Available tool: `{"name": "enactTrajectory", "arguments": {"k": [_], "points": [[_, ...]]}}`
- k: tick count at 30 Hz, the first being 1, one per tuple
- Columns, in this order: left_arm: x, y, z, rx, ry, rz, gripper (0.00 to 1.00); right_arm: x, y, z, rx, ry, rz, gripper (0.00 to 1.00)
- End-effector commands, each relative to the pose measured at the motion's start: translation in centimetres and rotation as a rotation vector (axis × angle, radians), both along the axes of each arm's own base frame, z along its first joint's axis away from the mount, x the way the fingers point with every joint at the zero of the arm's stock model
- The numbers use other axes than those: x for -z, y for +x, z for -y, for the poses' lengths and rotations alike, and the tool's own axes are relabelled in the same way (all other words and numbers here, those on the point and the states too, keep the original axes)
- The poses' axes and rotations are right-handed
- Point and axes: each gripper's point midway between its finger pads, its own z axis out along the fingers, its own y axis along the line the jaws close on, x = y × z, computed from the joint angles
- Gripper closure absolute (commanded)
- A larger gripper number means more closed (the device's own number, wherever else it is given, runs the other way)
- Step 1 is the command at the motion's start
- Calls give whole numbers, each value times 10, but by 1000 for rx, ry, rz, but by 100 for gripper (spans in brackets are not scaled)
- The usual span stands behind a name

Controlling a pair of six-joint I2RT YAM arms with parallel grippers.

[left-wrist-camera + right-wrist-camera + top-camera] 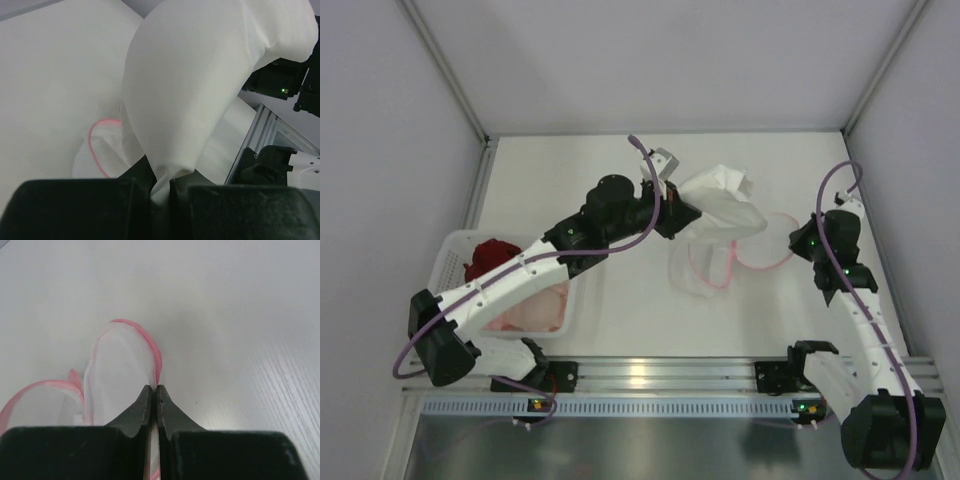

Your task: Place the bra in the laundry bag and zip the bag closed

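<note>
- While the left end effector [160, 186] is clamped narrow on a fold of the bra [200, 85], the padded rest drapes out ahead of its jaws, held up over the bag [97, 145]. The bra is not yet inside, and whether its lower edge touches the mesh cannot be told.
- Right end effector [154, 391]: jaws closed to a slit on the pink zip rim [158, 360] at the bag's right edge.
- Bag: two mesh halves open on the counter [620, 320], partly beneath the bra.
- Step in hand, as judged: lower the bra into one open half.
- Method: descend over that half's centre, bunch the padding inside the rim before letting go, and leave no strap or cup edge across the zip track.
- Right hold: firm on the rim, so the mesh does not drag along with the bra.
- Risk: the padding may spring back out, or the rim may fold under.
- Off-task: basket [455, 250] with red bra [490, 255], well apart at left.
</note>
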Motion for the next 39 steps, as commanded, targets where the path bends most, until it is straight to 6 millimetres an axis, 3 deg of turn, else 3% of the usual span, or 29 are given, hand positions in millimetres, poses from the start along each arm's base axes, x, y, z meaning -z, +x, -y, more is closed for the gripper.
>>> {"name": "enactTrajectory", "arguments": {"k": [1, 6, 11, 15, 20, 21, 25, 31, 39], "points": [[-40, -8, 20, 55, -142, 32, 100, -11, -8, -6, -32, 11, -5, 100], [-22, -7, 30, 3, -122, -11, 100, -33, -13, -7, -33, 13, 49, 100], [23, 20, 22, -171, -56, -71, 100, -58, -21, -7, -37, 4, 91, 100], [57, 30, 27, -229, -21, -163, 100, -77, -27, -14, -70, 21, 130, 100], [87, 32, 32, -280, 70, -182, 100, -89, -34, -13, -65, 16, 155, 100], [99, 37, 21, -345, 145, -171, 100, -94, -35, -13, -64, 13, 161, 100], [126, 26, 23, -374, 284, -147, 100, -107, -39, -12, -58, 8, 187, 100], [155, 1, 36, -238, 320, -217, 100, -123, -41, -8, -21, 20, 235, 100], [191, -15, 44, -143, 411, -260, 100, -145, -47, -12, -40, 21, 318, 100]]}}
